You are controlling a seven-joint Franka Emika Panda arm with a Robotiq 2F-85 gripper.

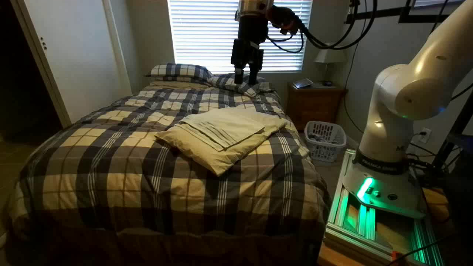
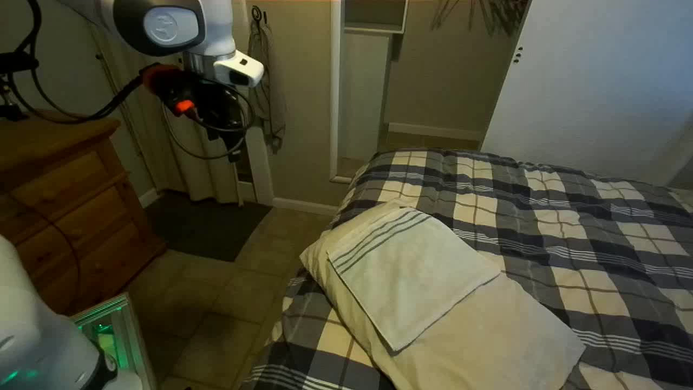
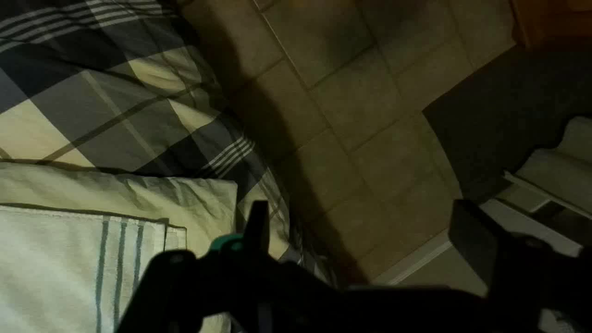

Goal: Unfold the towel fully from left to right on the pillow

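The towel is a cream folded cloth with dark stripes along one edge. It lies flat in layers on the pillow in both exterior views [image 1: 236,127] [image 2: 414,281], and its striped edge shows at lower left in the wrist view [image 3: 51,263]. The pale yellow pillow [image 1: 201,157] lies under it on the bed and sticks out around it; it also shows in an exterior view [image 2: 503,336] and the wrist view [image 3: 203,196]. My gripper [image 1: 246,78] is high in the air, apart from the towel. In the wrist view its fingers [image 3: 360,206] are wide apart with nothing between them.
The bed has a dark plaid bedspread [image 1: 122,162] and plaid pillows [image 1: 181,71] at its head. A nightstand [image 1: 314,105] with a lamp [image 1: 330,55] and a white basket [image 1: 326,147] stand beside it. A wooden dresser [image 2: 70,222] stands near the robot. Tiled floor [image 3: 342,138] shows below the gripper.
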